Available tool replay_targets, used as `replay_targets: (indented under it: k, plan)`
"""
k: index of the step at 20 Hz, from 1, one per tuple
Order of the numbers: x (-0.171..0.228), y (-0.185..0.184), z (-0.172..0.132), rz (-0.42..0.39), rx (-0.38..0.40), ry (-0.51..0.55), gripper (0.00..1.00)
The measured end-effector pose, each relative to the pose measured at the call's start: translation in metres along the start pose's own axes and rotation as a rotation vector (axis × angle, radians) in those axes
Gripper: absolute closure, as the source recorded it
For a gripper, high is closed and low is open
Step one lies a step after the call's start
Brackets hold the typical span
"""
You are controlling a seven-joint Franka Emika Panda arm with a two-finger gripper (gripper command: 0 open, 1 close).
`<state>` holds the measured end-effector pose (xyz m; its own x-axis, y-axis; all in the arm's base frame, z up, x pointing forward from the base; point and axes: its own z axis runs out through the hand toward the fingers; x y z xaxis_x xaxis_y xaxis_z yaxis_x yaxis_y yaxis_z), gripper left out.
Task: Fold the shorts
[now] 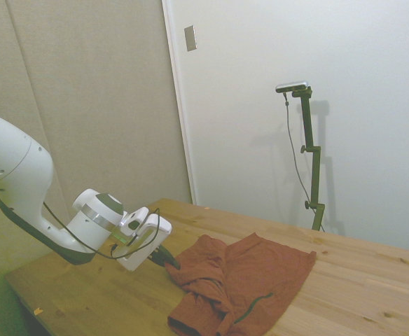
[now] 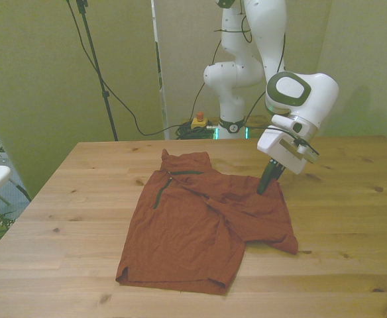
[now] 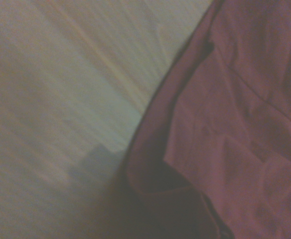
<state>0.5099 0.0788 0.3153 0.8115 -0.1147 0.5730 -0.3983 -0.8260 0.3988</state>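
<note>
While the fold is not yet made, the entry stands as follows.

Item: the shorts, rust-red soft cloth, lying on the wooden table near its middle.

Lie of the cloth: mostly spread flat; one side, toward the front view's right, is not yet turned over onto the rest and sits in loose creases rather than a clean edge.

Trim: a thin dark green line shows near the waist end, on the front view's left of the garment.

Tool: the gripper, tilted, its dark fingertips down at the cloth's edge on the front view's right.

Tool state: cannot tell whether it is clenched on the fabric or released; the tips are too small and dark in both standing views.

Wrist view: blurred; shows a rolled hem of the shorts against bare wood.

Done, by judgement: a first grip on the side to be turned over.

Left, by judgement: the gripped side is not yet brought over, and the bunched edge needs smoothing before the garment counts as folded.
</note>
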Motion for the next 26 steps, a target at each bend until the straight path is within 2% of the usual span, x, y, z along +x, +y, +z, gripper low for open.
replay_targets:
  k: [6,11,14,21,26]
  plan:
    - [0.064,0.048,-0.005,0.119,-0.025,0.051,1.0]
    - [0.113,0.111,0.026,0.264,-0.04,0.005,1.0]
    - [0.133,0.133,0.049,0.323,-0.025,-0.031,1.0]
    - [0.187,0.165,0.078,0.415,-0.002,-0.062,1.0]
    - [0.209,0.191,0.106,0.463,-0.028,-0.066,1.0]
